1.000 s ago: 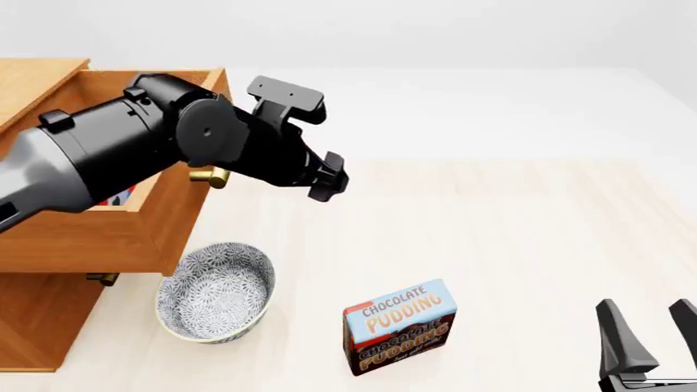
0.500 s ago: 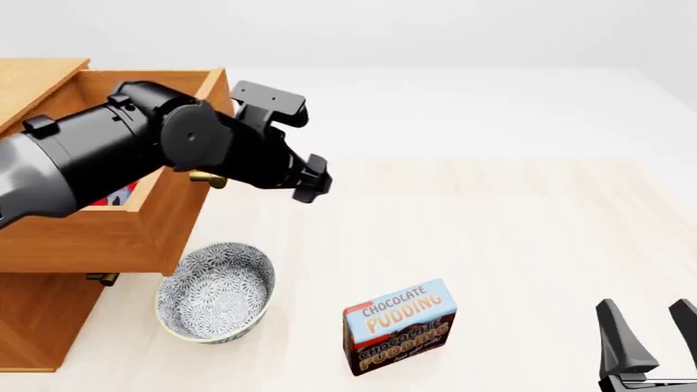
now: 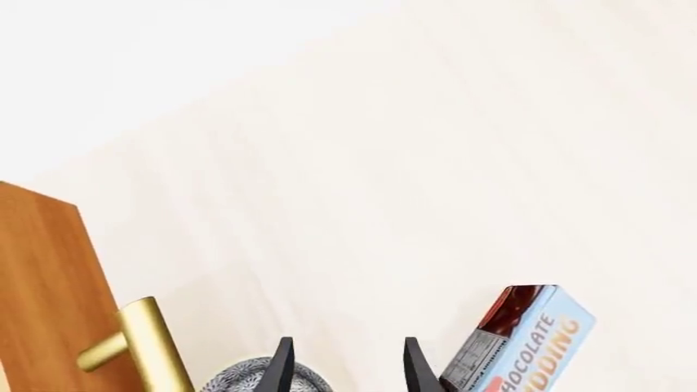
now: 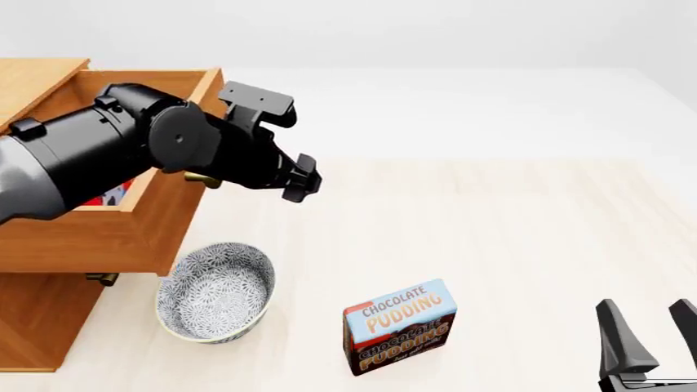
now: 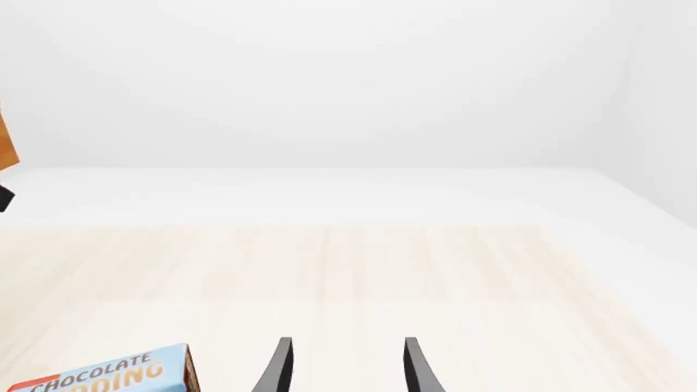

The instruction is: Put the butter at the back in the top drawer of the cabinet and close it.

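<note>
Nearest, at five o'clock in the front view, the right gripper (image 4: 650, 325) waits with fingers spread, holding nothing. Further up the table stand the pudding box (image 4: 399, 325) and the bowl (image 4: 215, 291). At ten o'clock the left gripper (image 3: 346, 366) is empty, fingers apart, beside the top drawer (image 4: 109, 224), which stands pulled out of the cabinet (image 4: 33, 322). The butter (image 4: 113, 196) shows as a red sliver inside. The placing looks done; closing remains, calling for a push on the drawer front near its handle (image 3: 153, 347). The arm hides most of the drawer.
</note>
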Controlling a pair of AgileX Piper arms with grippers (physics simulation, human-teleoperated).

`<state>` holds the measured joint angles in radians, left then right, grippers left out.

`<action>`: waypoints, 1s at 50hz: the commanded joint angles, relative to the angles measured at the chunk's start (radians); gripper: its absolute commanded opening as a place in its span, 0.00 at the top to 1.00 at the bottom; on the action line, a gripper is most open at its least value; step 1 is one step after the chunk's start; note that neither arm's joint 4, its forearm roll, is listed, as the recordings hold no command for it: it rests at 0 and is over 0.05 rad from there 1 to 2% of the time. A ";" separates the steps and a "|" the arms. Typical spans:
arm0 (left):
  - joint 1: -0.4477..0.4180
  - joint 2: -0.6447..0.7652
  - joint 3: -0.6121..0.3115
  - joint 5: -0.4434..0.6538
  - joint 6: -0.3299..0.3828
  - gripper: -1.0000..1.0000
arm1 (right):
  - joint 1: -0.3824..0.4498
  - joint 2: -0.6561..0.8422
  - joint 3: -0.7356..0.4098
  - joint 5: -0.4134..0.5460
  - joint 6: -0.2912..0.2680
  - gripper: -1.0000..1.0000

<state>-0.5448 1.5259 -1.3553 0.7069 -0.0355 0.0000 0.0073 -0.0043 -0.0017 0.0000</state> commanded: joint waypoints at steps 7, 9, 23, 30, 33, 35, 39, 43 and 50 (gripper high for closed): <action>0.023 -0.013 0.023 -0.003 0.000 0.00 | 0.000 0.000 0.000 0.000 0.000 0.00; 0.026 -0.014 0.026 -0.004 0.000 0.00 | 0.000 0.000 0.000 0.000 0.000 0.00; 0.046 -0.033 0.048 -0.012 -0.001 0.00 | 0.000 0.000 0.000 0.000 0.000 0.00; 0.061 -0.041 0.060 -0.018 0.002 0.00 | 0.000 0.000 0.000 0.000 0.000 0.00; 0.068 -0.046 0.067 -0.022 0.003 0.00 | 0.000 0.000 0.000 0.000 0.000 0.00; 0.072 -0.047 0.071 -0.025 0.002 0.00 | 0.000 0.000 0.000 0.000 0.000 0.00; 0.077 -0.048 0.077 -0.029 0.002 0.00 | 0.000 0.000 0.000 0.000 0.000 0.00; 0.085 -0.051 0.078 -0.028 0.003 0.00 | 0.000 0.000 0.000 0.000 0.000 0.00; 0.098 -0.051 0.082 -0.031 0.000 0.00 | 0.000 0.000 0.000 0.000 0.000 0.00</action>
<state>-0.4676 1.4761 -1.2873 0.6796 -0.0299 0.0000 0.0073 -0.0043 -0.0017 0.0000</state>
